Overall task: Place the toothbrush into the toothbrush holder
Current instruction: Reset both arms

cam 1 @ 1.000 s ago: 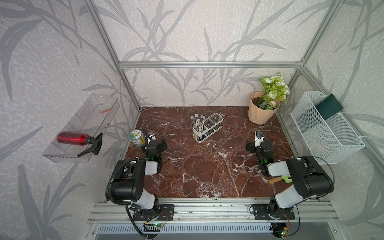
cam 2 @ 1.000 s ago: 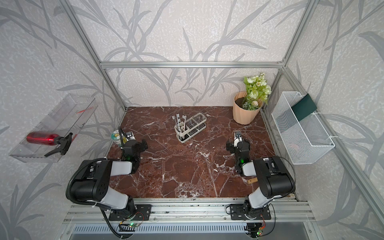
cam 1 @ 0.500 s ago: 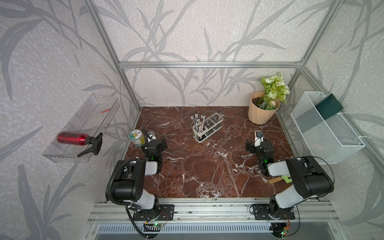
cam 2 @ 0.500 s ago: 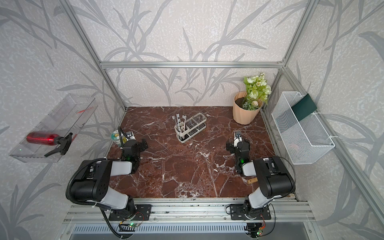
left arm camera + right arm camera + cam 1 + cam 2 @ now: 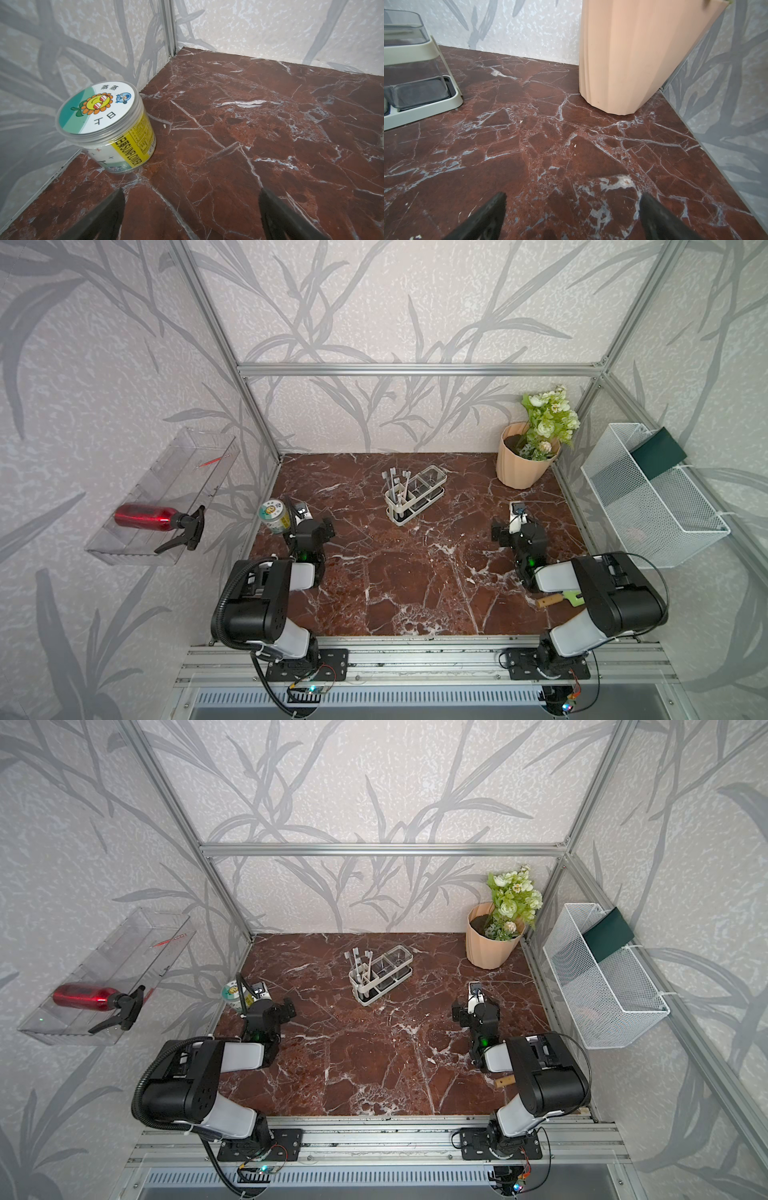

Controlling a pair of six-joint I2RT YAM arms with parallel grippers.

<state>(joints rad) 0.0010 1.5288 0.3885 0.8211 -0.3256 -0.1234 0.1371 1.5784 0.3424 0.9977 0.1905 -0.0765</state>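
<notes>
The toothbrush holder (image 5: 415, 497) (image 5: 380, 977), a white-framed caddy with clear compartments, stands on the marble floor toward the back middle. White toothbrushes (image 5: 395, 485) (image 5: 359, 965) stand upright in its near-left end compartment. One corner of the holder (image 5: 425, 99) shows in the right wrist view. My left gripper (image 5: 311, 526) (image 5: 270, 1011) rests low at the left beside a can, well short of the holder. Its jaws (image 5: 191, 207) are open, with only floor between them. At the right, my right gripper (image 5: 517, 526) (image 5: 478, 1011) (image 5: 572, 207) is likewise open and empty.
A sunflower-labelled can (image 5: 274, 516) (image 5: 104, 128) stands by the left wall. A peach flower pot (image 5: 521, 462) (image 5: 633, 62) fills the back right corner. On the right wall hangs a white mesh basket (image 5: 648, 506). A wooden-handled green tool (image 5: 557, 599) lies under the right arm. A red spray bottle (image 5: 145, 517) lies on the left shelf.
</notes>
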